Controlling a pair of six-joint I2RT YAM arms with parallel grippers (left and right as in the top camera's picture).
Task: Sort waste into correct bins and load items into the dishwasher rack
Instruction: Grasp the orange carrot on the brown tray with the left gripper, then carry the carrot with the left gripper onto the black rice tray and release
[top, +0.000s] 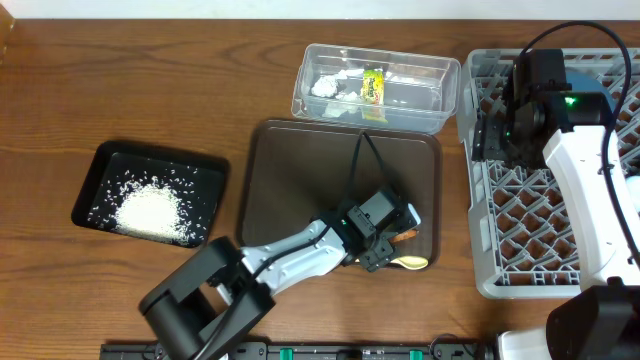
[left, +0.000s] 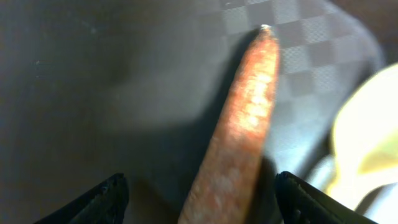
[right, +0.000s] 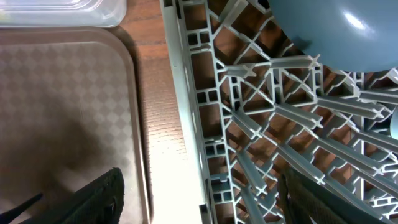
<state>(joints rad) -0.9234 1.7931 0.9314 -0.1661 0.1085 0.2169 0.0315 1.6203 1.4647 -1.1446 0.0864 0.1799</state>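
Two robot arms are working at a wooden table (top: 120, 80). The left gripper (top: 392, 250) is hanging low over the brown serving tray (top: 300, 190), its jaws spread wide on either side of the orange carrot piece (top: 405, 237), with neither finger pressing on it. In the left wrist view the carrot piece is lying lengthwise between the two dark fingertips (left: 106, 196), its narrow end pointing away. The cream spoon (left: 367, 137) is sitting just beside it near the tray's right corner. The right gripper (top: 488, 135) is hovering over the left edge of the light-grey dishwasher rack (top: 540, 230), jaws parted and gripping nothing. A blue dish (right: 336, 31) is resting among the pegs ahead of it. Crumpled white paper (top: 327, 85) and a yellow-green wrapper (top: 373, 83) are lying in the clear tub (top: 445, 95) behind the serving tray, while white rice (top: 150, 210) is sitting heaped in the black tray (top: 100, 175) well off to the left.
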